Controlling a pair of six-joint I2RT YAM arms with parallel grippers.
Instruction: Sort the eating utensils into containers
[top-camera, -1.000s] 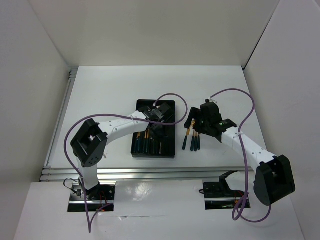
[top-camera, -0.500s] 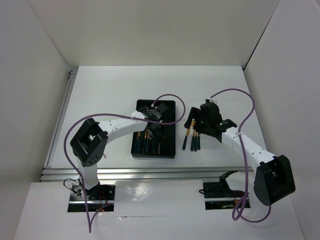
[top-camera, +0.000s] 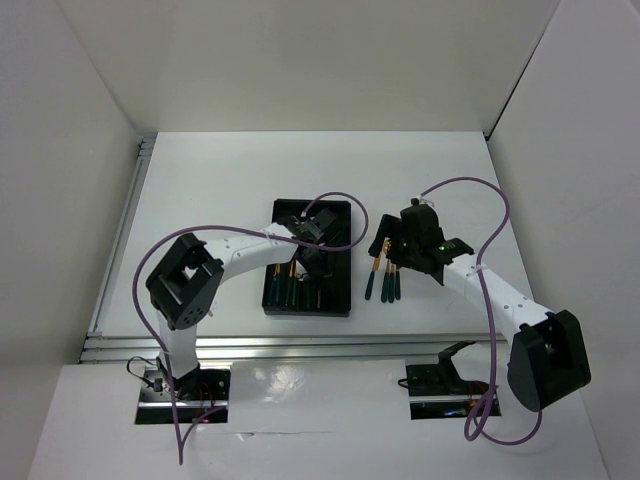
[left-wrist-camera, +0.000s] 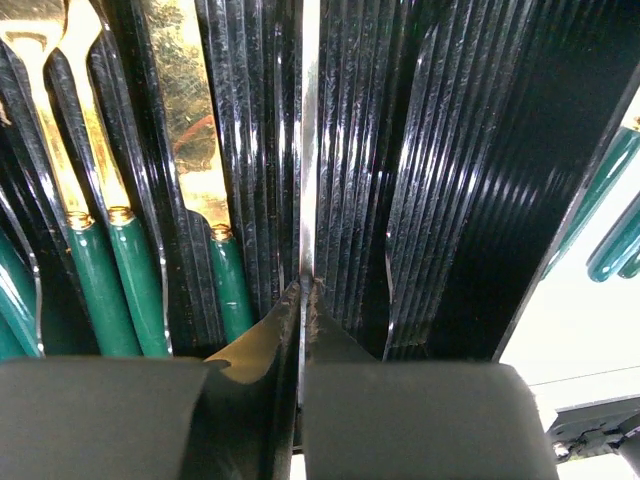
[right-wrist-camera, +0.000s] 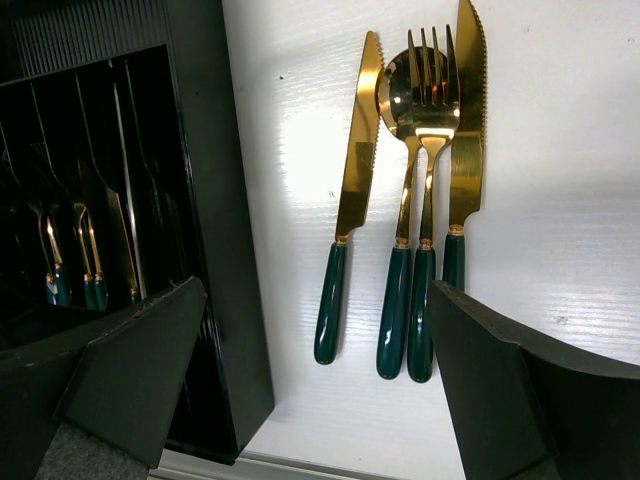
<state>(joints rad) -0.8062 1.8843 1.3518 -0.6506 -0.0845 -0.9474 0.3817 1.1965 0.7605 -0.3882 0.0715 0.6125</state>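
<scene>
The black cutlery tray (top-camera: 308, 311) lies at mid-table and holds several green-handled utensils (top-camera: 293, 287). My left gripper (top-camera: 314, 238) is low over the tray. In the left wrist view it (left-wrist-camera: 303, 292) is shut and empty over a ribbed compartment (left-wrist-camera: 450, 200), beside a gold knife (left-wrist-camera: 190, 130) and two forks (left-wrist-camera: 60, 120). My right gripper (top-camera: 392, 256) hangs open and empty (right-wrist-camera: 315, 300) above two knives (right-wrist-camera: 352, 170), a spoon (right-wrist-camera: 392, 95) and a fork (right-wrist-camera: 432, 100) lying side by side on the table right of the tray (right-wrist-camera: 215, 200).
White walls close in the table on the left, back and right. An aluminium rail (top-camera: 300, 345) runs along the near edge. Purple cables (top-camera: 470, 185) loop above both arms.
My left arm has shifted slightly over the tray, its elbow drawn a little to the right. The right arm and the utensils on the table have not moved.
</scene>
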